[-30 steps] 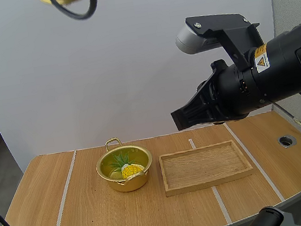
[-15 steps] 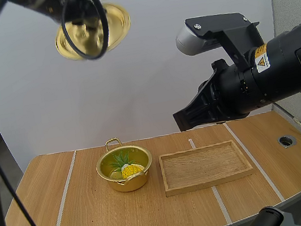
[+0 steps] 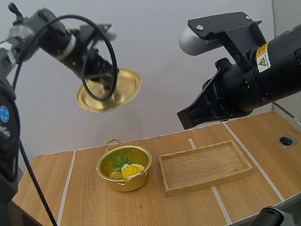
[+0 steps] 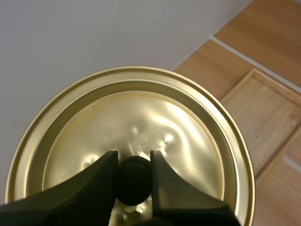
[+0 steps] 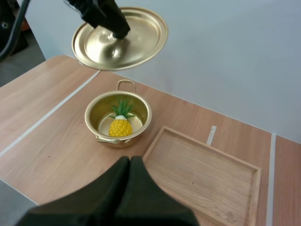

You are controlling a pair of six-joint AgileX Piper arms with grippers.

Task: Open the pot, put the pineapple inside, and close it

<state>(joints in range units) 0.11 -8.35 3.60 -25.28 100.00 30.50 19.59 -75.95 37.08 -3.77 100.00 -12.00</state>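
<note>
A gold pot (image 3: 124, 169) (image 5: 118, 118) stands open on the table with a yellow pineapple (image 3: 131, 169) (image 5: 120, 126) with green leaves inside it. Its gold lid (image 3: 109, 91) (image 4: 131, 141) (image 5: 131, 40) hangs tilted in the air above the pot. My left gripper (image 3: 100, 74) (image 4: 133, 181) is shut on the lid's black knob (image 4: 134, 180). My right gripper (image 3: 184, 120) (image 5: 130, 162) is shut on nothing, raised over the table's near side in front of the pot and the wooden tray (image 3: 205, 165) (image 5: 202, 175).
The wooden tray lies empty just right of the pot. A round hole (image 3: 286, 140) sits in the table at the far right. Pale tape lines (image 3: 65, 194) cross the wooden top.
My left arm has lowered the lid from the top of the view to a spot closer above the pot. The right arm has stayed nearly still.
</note>
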